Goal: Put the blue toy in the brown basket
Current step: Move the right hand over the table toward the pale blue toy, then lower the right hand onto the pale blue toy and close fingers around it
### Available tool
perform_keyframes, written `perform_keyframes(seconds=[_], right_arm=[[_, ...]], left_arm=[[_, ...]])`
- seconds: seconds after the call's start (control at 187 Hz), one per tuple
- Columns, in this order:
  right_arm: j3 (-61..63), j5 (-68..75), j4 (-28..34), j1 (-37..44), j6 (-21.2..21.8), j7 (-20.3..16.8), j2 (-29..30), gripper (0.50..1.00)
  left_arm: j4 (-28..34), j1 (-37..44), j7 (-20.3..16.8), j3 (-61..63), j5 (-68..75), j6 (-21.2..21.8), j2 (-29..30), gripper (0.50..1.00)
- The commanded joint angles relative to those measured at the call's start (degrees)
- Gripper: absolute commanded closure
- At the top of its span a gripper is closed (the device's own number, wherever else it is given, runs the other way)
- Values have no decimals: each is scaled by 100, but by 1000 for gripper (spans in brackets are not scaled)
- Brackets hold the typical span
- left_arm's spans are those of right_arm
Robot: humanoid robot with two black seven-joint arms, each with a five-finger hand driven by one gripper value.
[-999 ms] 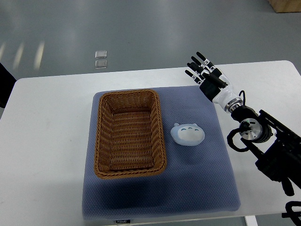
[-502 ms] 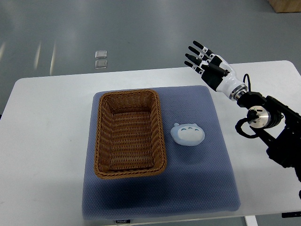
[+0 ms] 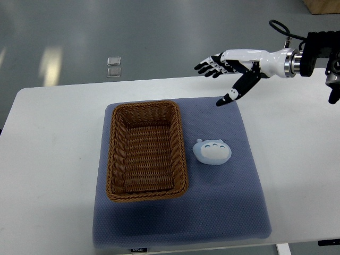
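Note:
The pale blue toy (image 3: 212, 151) lies on the blue-grey mat (image 3: 228, 207), just right of the brown wicker basket (image 3: 145, 149), which holds nothing. My right hand (image 3: 222, 71) hovers above the mat's far right corner, well above and beyond the toy. Its fingers are spread flat toward the left, the thumb points down, and it holds nothing. The white forearm runs off to the picture's right edge. My left arm does not show.
The mat lies on a white table (image 3: 53, 159). Two small clear squares (image 3: 113, 66) lie on the grey floor beyond the table's far edge. A brown box corner (image 3: 321, 5) shows at top right.
My right arm has swung from the table's right side to reach in level from the right edge. The hand turned from fingers-up to flat, pointing left. Toy and basket stayed put.

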Motion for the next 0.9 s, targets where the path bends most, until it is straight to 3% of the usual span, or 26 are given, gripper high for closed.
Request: perform_keyframes(seconds=[0.0,0.24,0.486,0.684,0.892], right_arm=[[-818,-293,521,608,72,-190,-202,589],[-1363,-574,565,916,-69,-278,44,591],[-1372,-592,362,160,-904,-260,360,593],[-1354,-618,257,-253,-1246,-234,466,593],[-1319,-706,187,-491,-1326,-225,571,593]], left_arm=[[0,-1,0,0,-7,-2,0,500],[0,-19,0,0,-7,-2,0,500],[9,-19,0,0,-7,-2,0,500],[0,-19,0,0,-7,-2,0,500],[0,-19,9,9,-7,7,0,500]])
